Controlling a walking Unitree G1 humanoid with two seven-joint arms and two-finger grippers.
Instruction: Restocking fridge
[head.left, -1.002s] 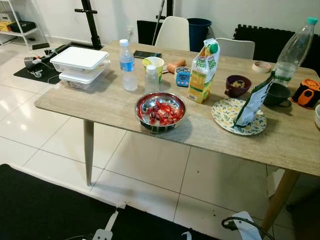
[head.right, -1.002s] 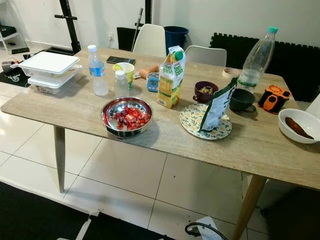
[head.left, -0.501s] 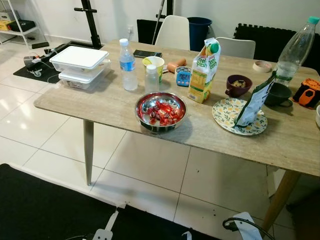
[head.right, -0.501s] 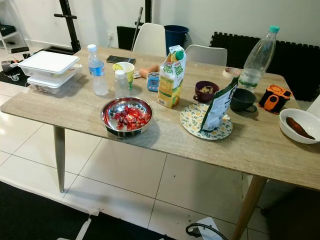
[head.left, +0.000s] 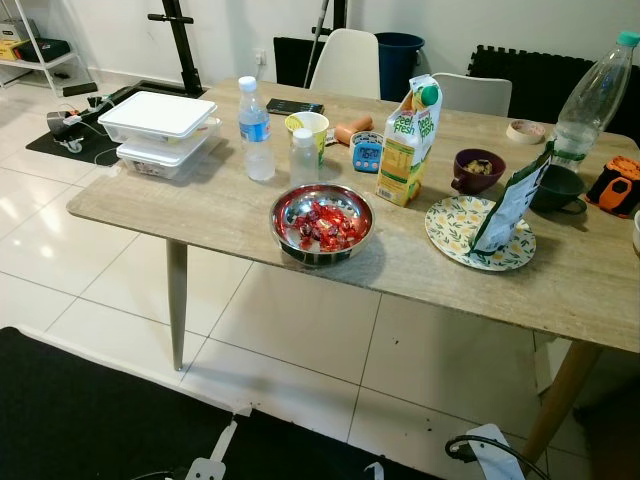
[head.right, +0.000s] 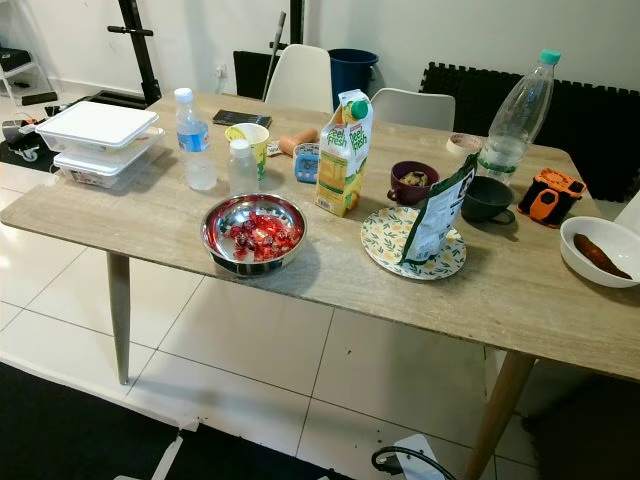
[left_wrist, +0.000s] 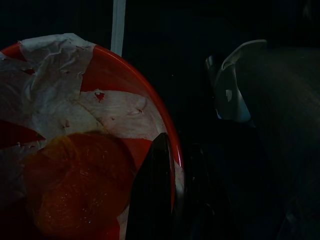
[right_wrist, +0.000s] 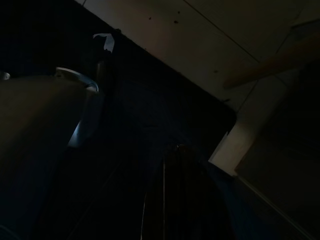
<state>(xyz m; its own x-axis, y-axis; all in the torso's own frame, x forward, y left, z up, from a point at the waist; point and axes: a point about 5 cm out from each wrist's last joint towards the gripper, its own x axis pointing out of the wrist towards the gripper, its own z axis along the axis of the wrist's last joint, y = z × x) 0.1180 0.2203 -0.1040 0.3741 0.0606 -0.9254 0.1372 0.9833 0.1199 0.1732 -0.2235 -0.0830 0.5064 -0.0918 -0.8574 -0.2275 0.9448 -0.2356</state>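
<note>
Left gripper (left_wrist: 172, 200) hangs low, fingers clamped on the rim of a red bowl (left_wrist: 75, 150) holding paper and an orange lump. Right gripper (right_wrist: 175, 200) idle; its opening cannot be told. Juice carton (head.left: 408, 140) stands behind steel bowl (head.left: 322, 222) on table (head.left: 200, 205). Keep the red bowl level while walking.

Wooden table (head.left: 220, 205), steel bowl (head.left: 321, 223), juice carton (head.left: 407, 140), patterned plate (head.left: 452, 224)

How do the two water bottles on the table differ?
The small bottle has a white cap and blue label, near the table's left end; the big bottle is far taller, with a teal cap and green label, near the right end. Both are clear plastic, upright and capped.
</note>
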